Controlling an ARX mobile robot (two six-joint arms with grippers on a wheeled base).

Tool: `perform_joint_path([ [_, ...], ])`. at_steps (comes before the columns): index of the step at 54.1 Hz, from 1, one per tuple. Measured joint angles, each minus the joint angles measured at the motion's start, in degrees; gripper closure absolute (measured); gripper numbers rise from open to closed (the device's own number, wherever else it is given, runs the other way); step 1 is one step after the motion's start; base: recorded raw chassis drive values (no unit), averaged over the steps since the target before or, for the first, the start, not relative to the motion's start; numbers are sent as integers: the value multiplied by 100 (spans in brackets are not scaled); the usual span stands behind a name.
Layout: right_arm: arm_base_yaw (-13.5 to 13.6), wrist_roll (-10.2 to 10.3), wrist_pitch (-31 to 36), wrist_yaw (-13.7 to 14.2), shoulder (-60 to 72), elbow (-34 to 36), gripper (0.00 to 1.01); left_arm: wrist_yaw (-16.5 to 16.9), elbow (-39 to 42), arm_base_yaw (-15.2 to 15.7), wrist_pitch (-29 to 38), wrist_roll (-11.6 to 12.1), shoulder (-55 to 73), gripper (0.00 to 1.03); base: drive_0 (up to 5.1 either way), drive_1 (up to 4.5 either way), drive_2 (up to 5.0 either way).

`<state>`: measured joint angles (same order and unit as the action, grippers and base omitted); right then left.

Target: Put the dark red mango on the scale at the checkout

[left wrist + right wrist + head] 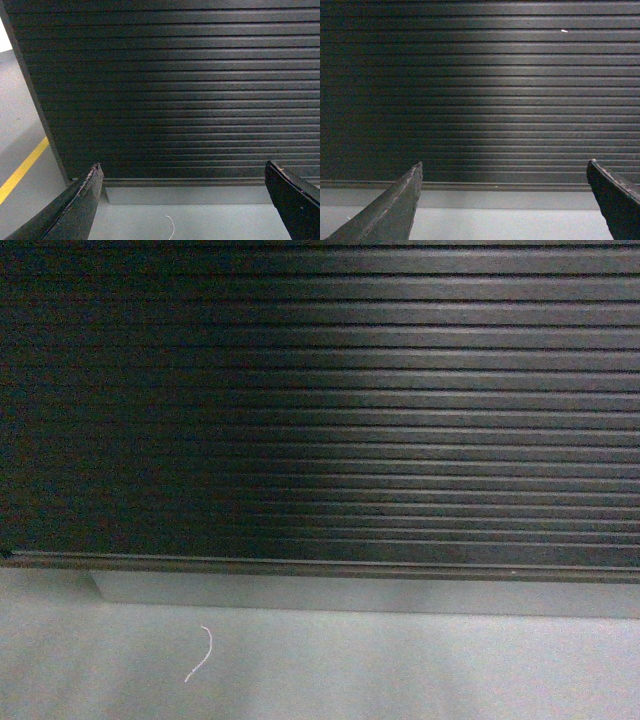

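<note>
Both end effectors, left [182,200] and right [502,200], are gaping wide and carrying nothing, facing the checkout's [320,400] ribbed front (grey plinth [350,595] below).

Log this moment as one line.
facing: checkout slatted front | left gripper: open, empty | right gripper: open, empty | mango: not in view | scale: not in view

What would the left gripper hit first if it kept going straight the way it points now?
Probably the checkout's ribbed front panel. The left gripper is open and empty, nothing lies between it and the slats, though the depth is unclear.
</note>
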<state>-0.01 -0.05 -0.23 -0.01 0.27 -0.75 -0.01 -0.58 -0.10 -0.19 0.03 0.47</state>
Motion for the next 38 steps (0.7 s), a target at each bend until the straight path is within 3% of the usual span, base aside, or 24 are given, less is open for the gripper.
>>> perform_joint_path([
  [38, 0, 2, 0, 0, 0, 0, 3, 0, 0, 0, -2, 0, 0, 5, 1, 244, -241],
])
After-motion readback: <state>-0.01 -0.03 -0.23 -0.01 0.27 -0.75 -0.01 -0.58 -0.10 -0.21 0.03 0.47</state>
